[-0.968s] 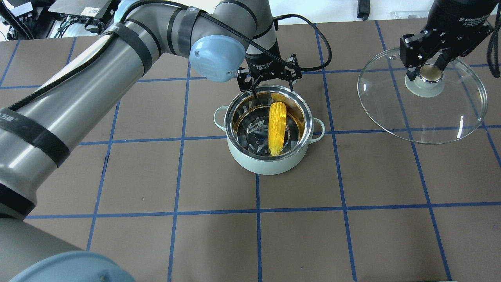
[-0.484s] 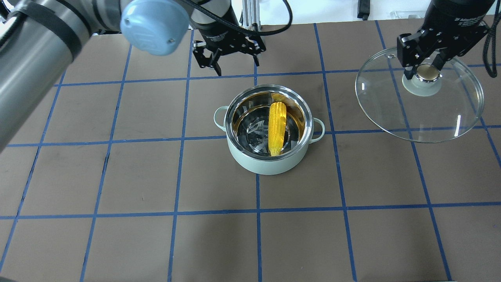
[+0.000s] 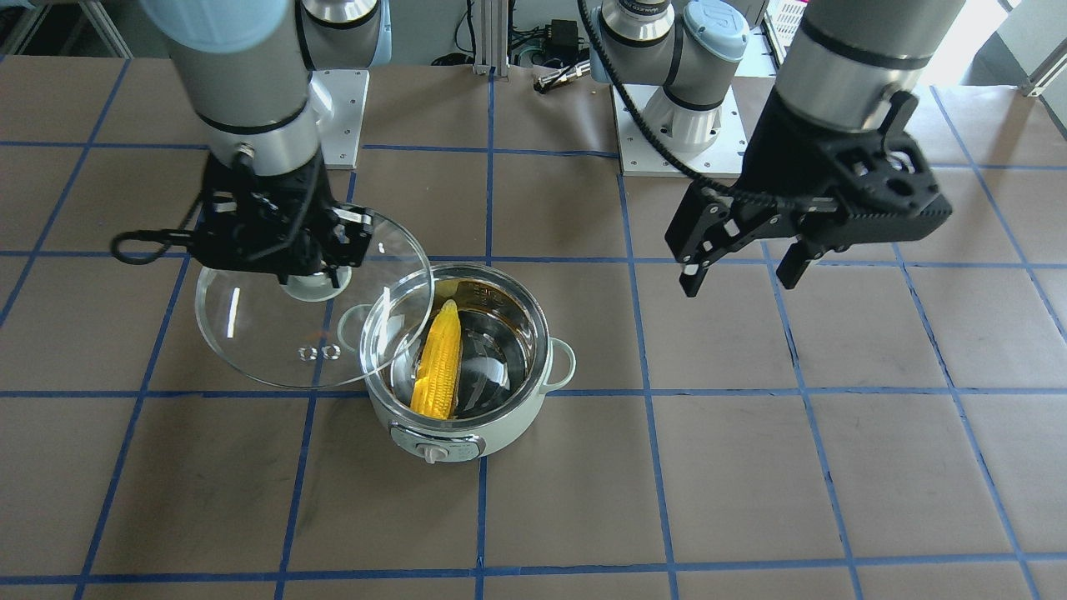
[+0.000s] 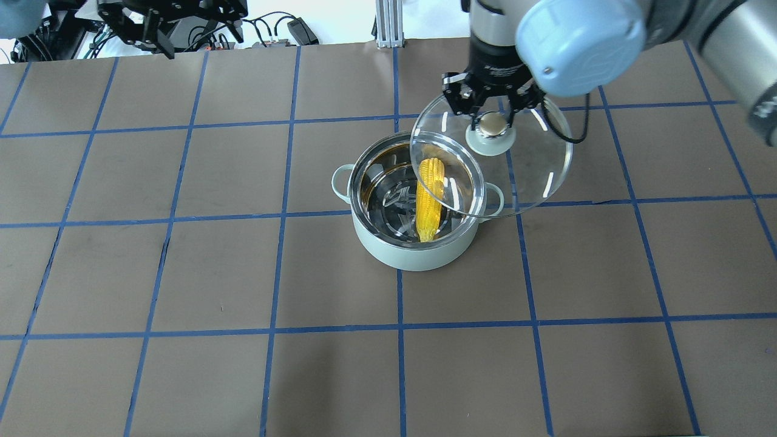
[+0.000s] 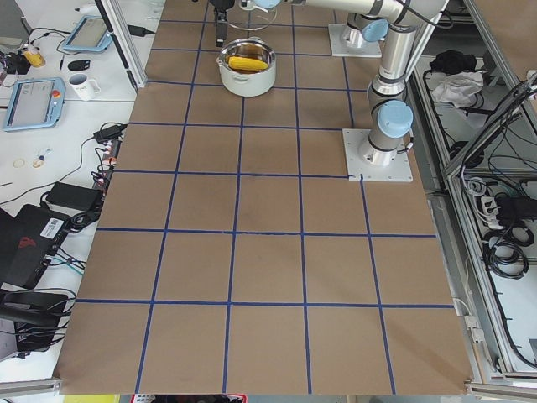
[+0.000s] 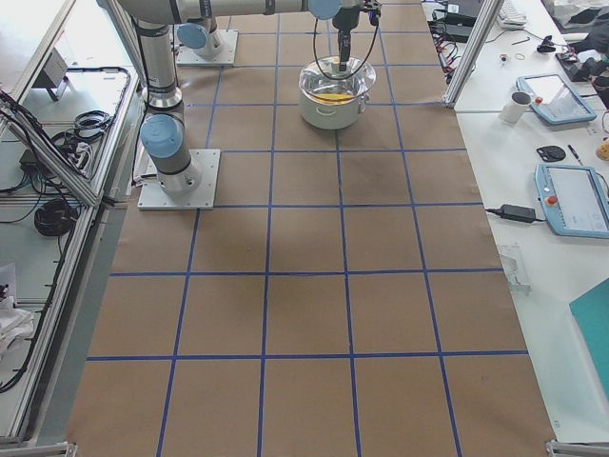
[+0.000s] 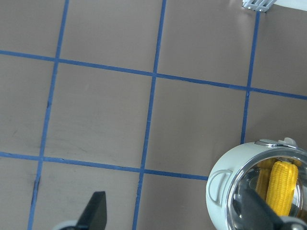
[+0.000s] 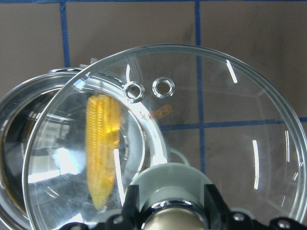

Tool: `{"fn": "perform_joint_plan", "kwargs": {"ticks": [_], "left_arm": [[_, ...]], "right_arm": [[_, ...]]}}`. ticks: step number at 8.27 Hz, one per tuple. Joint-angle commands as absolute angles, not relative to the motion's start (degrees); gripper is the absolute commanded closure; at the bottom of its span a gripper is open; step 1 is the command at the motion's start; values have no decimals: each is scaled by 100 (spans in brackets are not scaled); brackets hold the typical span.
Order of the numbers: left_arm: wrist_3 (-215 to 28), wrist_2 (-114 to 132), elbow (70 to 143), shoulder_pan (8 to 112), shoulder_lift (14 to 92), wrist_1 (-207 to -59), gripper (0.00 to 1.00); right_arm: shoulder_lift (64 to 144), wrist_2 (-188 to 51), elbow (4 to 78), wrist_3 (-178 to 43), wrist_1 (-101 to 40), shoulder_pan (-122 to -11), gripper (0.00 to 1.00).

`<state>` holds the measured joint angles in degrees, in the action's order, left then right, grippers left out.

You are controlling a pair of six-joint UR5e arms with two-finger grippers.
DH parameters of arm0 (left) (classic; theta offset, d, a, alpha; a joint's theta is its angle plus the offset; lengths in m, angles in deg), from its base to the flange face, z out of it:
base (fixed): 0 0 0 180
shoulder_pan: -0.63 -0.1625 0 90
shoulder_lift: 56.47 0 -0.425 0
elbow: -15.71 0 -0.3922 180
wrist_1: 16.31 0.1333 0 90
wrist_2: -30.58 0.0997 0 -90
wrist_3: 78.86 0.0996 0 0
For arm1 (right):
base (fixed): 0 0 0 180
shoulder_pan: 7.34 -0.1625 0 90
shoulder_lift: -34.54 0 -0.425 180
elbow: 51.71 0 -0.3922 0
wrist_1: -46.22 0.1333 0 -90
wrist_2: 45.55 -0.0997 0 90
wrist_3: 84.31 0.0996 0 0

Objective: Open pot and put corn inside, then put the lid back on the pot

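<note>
Clamping the lid [image 4: 534, 159] by its knob in my right gripper [image 4: 492, 123], I could clip the pot [image 4: 413, 255] rim while it hangs off-centre.

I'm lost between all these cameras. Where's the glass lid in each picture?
Front-facing: lid left of centre, overlapping the pot's rim.
Overhead: right of centre, upper half.
Left side: top edge, too small to be sure.
Right side: top, faint above the pot.
Left wrist: cannot make it out.
Right wrist: fills the frame.
Landmark: the yellow corn in the pot, in every view.
</note>
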<state>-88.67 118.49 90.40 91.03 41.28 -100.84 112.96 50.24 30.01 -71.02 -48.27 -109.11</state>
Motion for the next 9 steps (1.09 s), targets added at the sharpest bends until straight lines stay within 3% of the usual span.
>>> {"fn": "perform_joint_plan", "kwargs": {"ticks": [1, 3, 9], "left_arm": [[-8773, 11996, 9417, 8949, 3635, -10638, 0], [-8774, 12023, 9796, 8949, 3581, -10640, 0], [-8529, 12111, 9929, 8966, 3414, -10622, 0]], "right_arm": [[10574, 4378, 3081, -6041, -5695, -11518, 86], [10538, 4375, 3231, -6137, -5705, -11518, 86], [10529, 4331, 3522, -6155, -5942, -11518, 87]]}}
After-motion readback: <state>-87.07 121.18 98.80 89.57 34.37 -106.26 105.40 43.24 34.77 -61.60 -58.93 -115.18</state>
